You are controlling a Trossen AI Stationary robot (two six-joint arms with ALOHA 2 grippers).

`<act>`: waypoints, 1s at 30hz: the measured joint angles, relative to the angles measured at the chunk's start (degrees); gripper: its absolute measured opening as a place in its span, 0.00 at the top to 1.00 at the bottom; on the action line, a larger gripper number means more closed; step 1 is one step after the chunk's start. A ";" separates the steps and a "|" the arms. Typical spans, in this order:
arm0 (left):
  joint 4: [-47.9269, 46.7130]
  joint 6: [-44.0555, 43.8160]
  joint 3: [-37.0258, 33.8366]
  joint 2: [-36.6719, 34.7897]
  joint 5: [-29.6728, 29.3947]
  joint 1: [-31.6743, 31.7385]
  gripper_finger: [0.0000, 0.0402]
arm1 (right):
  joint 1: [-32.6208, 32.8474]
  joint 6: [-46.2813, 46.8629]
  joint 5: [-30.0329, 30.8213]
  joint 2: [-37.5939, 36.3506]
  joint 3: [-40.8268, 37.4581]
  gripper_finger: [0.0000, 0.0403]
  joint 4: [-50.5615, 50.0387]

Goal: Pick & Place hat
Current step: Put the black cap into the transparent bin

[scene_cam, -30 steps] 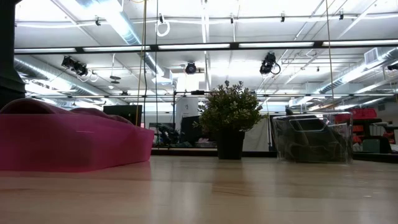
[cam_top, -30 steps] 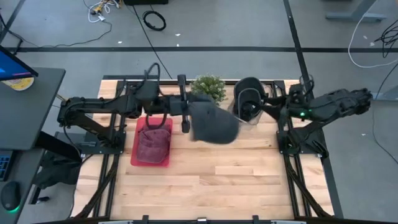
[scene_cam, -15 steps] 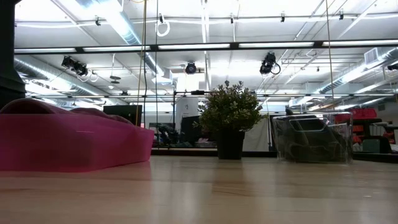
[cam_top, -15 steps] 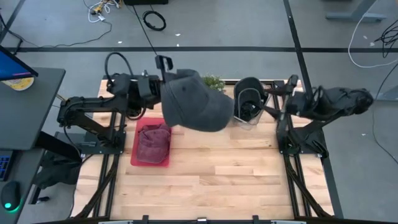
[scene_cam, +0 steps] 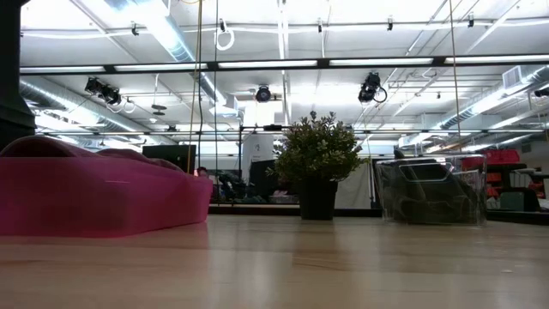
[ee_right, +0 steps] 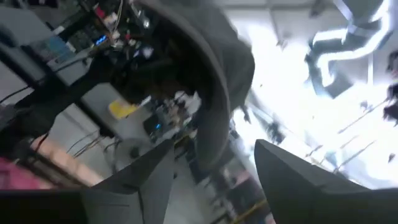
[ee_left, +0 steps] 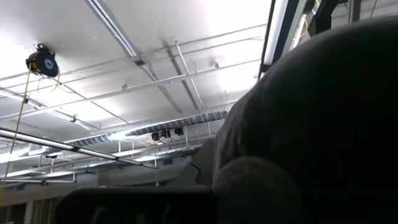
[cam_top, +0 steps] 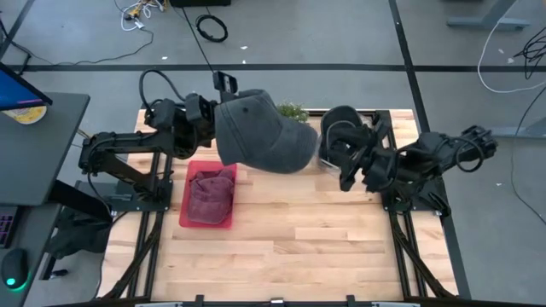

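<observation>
A grey hat (cam_top: 260, 132) hangs high over the table's far middle, crown up, carried by my left arm (cam_top: 183, 124). My left gripper is hidden under the hat's left side. In the left wrist view the hat (ee_left: 323, 118) fills the right half. My right gripper (cam_top: 345, 170) stands open just right of the hat's brim (cam_top: 311, 149). Its own view shows the hat's rim (ee_right: 214, 93) ahead of its two spread fingers (ee_right: 140, 180). Neither gripper shows in the low view. My left gripper is shut on the grey hat at its left edge, but the hat itself covers the place of contact. The hat is lifted well clear of the table, its crown (cam_top: 256, 119) facing up and its brim toward the table's right.
A pink tray (cam_top: 188, 213) with a maroon hat (cam_top: 209, 194) lies below the held hat, at the left. A potted plant (cam_top: 293, 111) and a clear box (cam_top: 341, 141) holding a dark hat stand along the far edge. The near half of the wooden table (cam_top: 281, 256) is bare.
My left gripper has risen and tipped its fingers upward, carrying the grey hat higher and toward the table's far left. My right gripper has swung from beside the clear box toward the hat's brim, rolling over as it went.
</observation>
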 joint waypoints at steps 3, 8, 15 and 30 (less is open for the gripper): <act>0.12 -0.03 0.00 0.00 -0.92 0.00 0.98 | 0.00 -5.16 -0.88 1.62 0.00 0.41 5.51; 0.12 -0.23 0.00 0.00 -0.88 -0.17 0.98 | -1.09 -11.95 -1.79 3.65 0.00 0.37 10.07; -0.03 -2.78 0.00 0.02 -0.82 -0.20 0.98 | -4.25 -13.65 -4.60 6.23 0.00 0.40 13.10; -1.77 -2.56 0.02 0.07 -0.82 -0.18 0.98 | -4.68 -14.78 -2.84 7.46 0.00 0.93 18.65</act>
